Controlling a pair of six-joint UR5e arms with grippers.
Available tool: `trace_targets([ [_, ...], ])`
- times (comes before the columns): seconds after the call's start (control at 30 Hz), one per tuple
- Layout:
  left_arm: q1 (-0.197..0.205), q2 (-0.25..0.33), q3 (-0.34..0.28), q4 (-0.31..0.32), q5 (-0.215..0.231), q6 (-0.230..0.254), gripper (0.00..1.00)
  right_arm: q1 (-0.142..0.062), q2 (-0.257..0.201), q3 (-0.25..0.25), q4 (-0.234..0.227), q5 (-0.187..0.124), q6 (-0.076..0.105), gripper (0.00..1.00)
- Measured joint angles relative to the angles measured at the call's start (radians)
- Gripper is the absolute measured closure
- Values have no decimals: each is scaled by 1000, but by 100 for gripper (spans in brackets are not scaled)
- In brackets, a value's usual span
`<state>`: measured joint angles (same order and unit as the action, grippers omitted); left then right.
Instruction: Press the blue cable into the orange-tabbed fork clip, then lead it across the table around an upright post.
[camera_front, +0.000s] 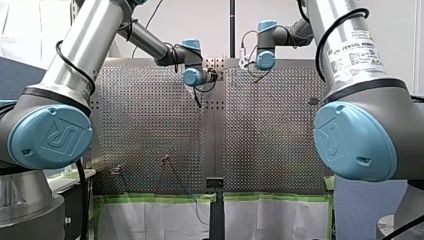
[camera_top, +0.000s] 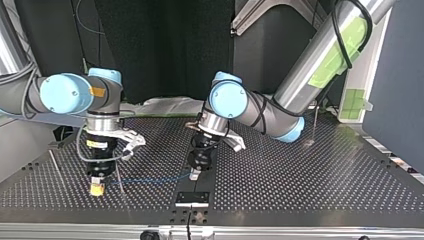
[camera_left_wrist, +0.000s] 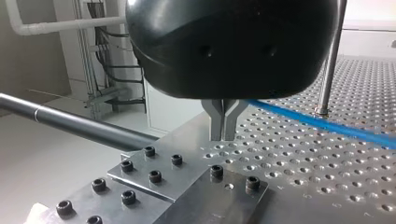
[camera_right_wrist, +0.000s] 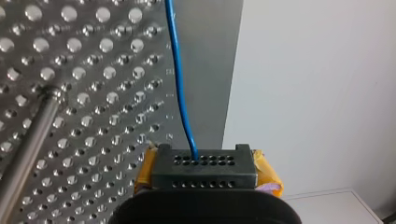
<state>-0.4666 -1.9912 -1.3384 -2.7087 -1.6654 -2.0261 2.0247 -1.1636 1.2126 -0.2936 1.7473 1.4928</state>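
Both my left fingers (camera_left_wrist: 216, 122) and my right fingers (camera_right_wrist: 267, 175) are closed on the blue cable (camera_top: 155, 179) strung between them.

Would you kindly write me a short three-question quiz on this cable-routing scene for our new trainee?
1. True or false: the blue cable stretches between my left gripper and my right gripper.
2. In the left wrist view, my left gripper's jaws are: A) spread wide, B) closed together, C) out of sight.
3. Fill in: my right gripper's pads are coloured ____.
Key: 1 true; 2 B; 3 yellow.
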Motion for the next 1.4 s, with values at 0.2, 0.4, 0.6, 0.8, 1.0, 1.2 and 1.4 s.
trace_targets([
  [0.2,-4,0,1,0,0,0,96,-20,0,1,8,0,1,100],
  [0.4,-12,-1,1,0,1,0,96,-42,1,5,10,3,1,100],
  [0.6,-23,-1,1,0,9,0,96,-73,2,23,10,6,7,100],
  [0.8,-37,-18,1,0,25,0,96,-101,3,36,11,5,18,100],
  [1.0,-49,-34,1,0,26,0,96,-125,3,48,11,4,23,100],
  [1.2,-55,-37,1,1,25,0,96,-147,17,69,11,1,24,100],
  [1.4,-58,-54,1,2,25,0,96,-152,58,81,11,-4,25,100],
])
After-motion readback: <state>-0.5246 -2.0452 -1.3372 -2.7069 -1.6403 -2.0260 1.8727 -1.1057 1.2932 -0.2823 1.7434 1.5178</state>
